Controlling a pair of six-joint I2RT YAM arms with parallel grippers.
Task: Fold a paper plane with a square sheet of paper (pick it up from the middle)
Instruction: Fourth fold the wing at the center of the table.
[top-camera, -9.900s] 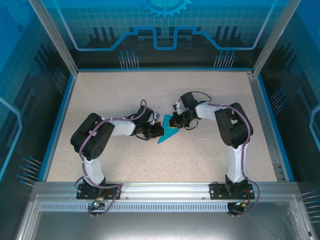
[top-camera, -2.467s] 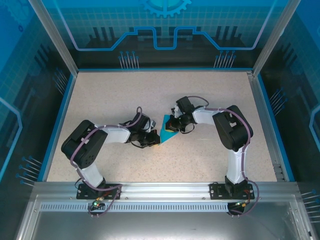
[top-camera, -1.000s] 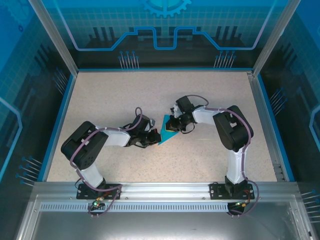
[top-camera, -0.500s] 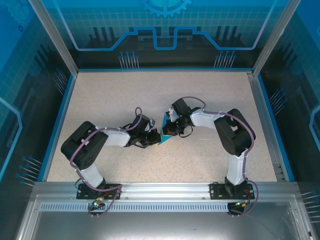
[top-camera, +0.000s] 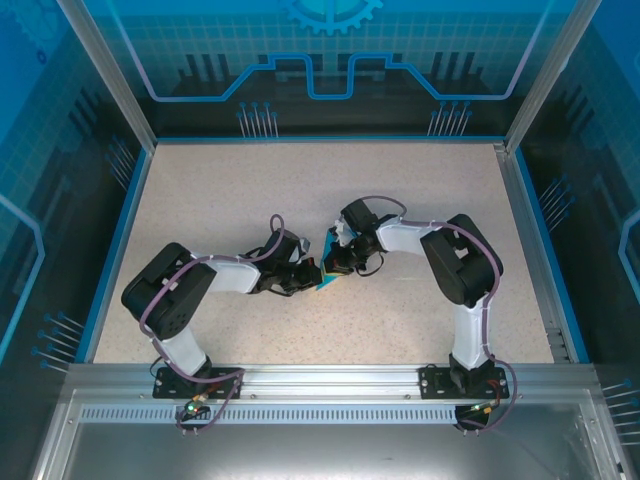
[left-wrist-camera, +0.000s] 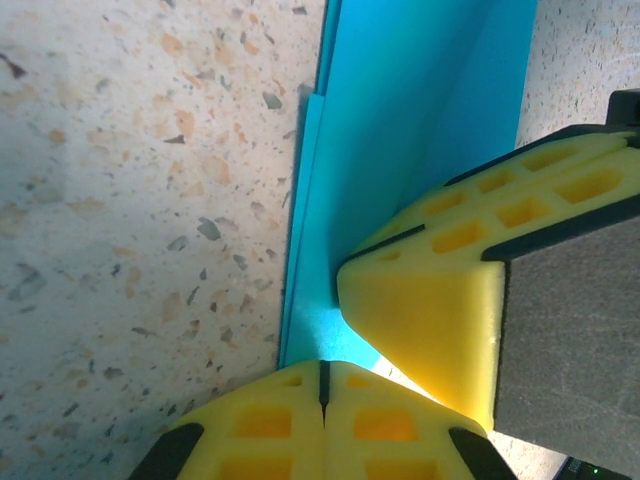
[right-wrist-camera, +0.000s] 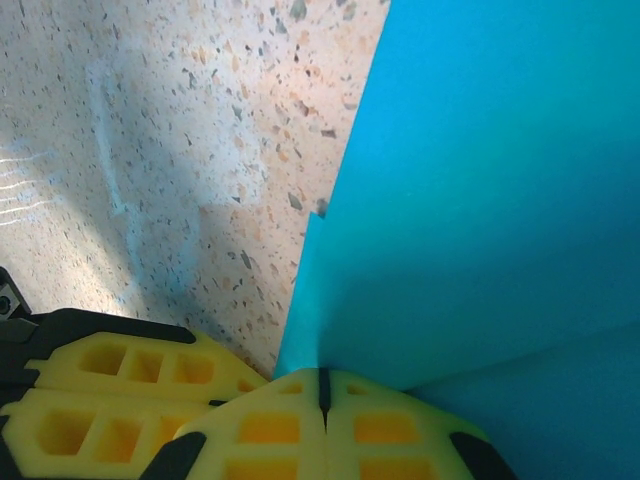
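The turquoise sheet of paper (top-camera: 327, 244) lies mid-table, folded into a narrow pointed shape with layered edges. In the left wrist view the paper (left-wrist-camera: 410, 140) shows a lengthwise crease and one raised flap. My left gripper (left-wrist-camera: 322, 385) is shut, its tips pressing on the paper's near end. The right gripper's yellow fingers (left-wrist-camera: 430, 320) press the paper just beside it. In the right wrist view my right gripper (right-wrist-camera: 322, 388) is shut at the foot of a lifted paper flap (right-wrist-camera: 490, 190). From above, the left gripper (top-camera: 313, 276) and right gripper (top-camera: 334, 266) meet tip to tip over the paper.
The speckled tabletop (top-camera: 300, 190) is bounded by a blue rim (top-camera: 120, 240) and glass walls on aluminium posts (top-camera: 105, 70). An aluminium rail (top-camera: 330, 375) carries both arm bases at the near edge. Open table lies behind and in front of the grippers.
My right gripper has slid left and a little nearer across the paper, ending against the left gripper. Less paper shows from above. The left arm has shifted left and a little nearer.
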